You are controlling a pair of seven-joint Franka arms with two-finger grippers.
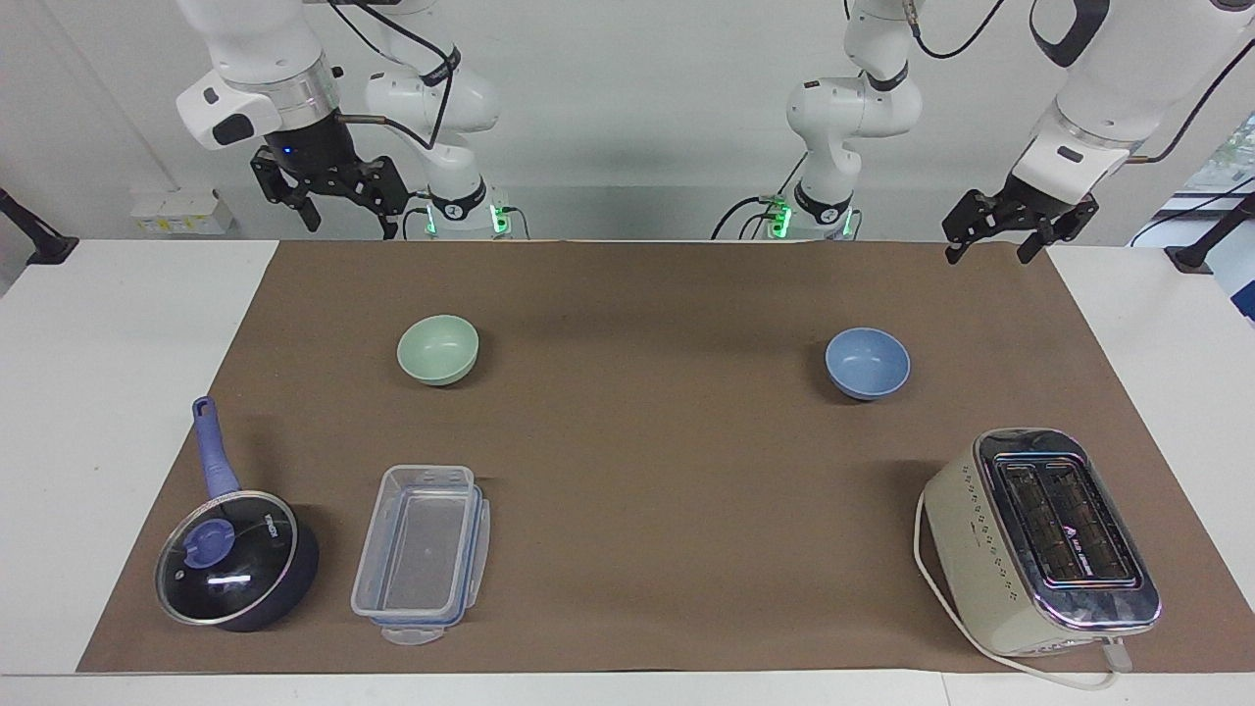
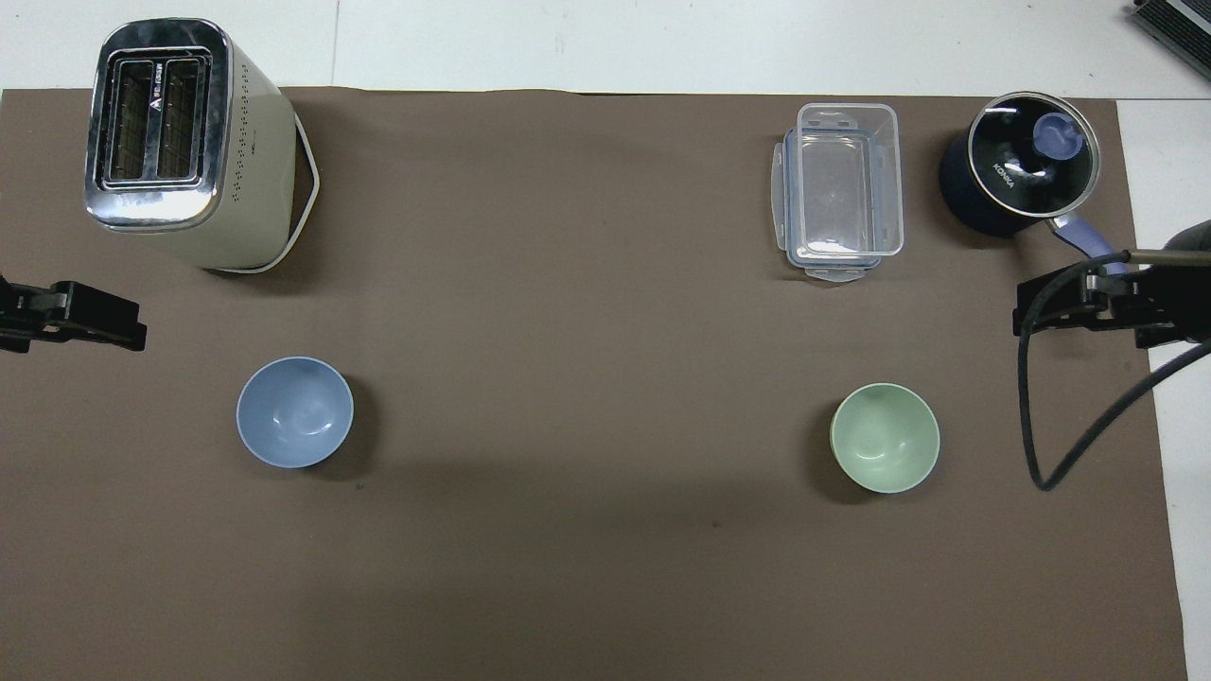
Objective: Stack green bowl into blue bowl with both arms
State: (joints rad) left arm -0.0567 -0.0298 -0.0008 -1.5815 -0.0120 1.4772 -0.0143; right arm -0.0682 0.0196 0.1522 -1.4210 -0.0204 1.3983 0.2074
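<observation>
left tool (image 1: 988,247) released, raised by blue bowl's end | right tool (image 1: 345,218) released, raised by green bowl's end | green bowl (image 1: 438,349) and blue bowl (image 1: 868,363) lay well apart on worktop (image 1: 627,441)

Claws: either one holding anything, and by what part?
Nothing held. Left claw and right claw hang open and empty above the table's robot end.

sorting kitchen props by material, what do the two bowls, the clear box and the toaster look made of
The green bowl and blue bowl look like matte plastic or melamine: flat even colour, soft dull highlights; glazed ceramic can't be excluded. The clear box looks like transparent plastic, since the mat shows through it. The toaster has a cream body, probably painted metal or plastic, with a shiny chrome-like top.
</observation>
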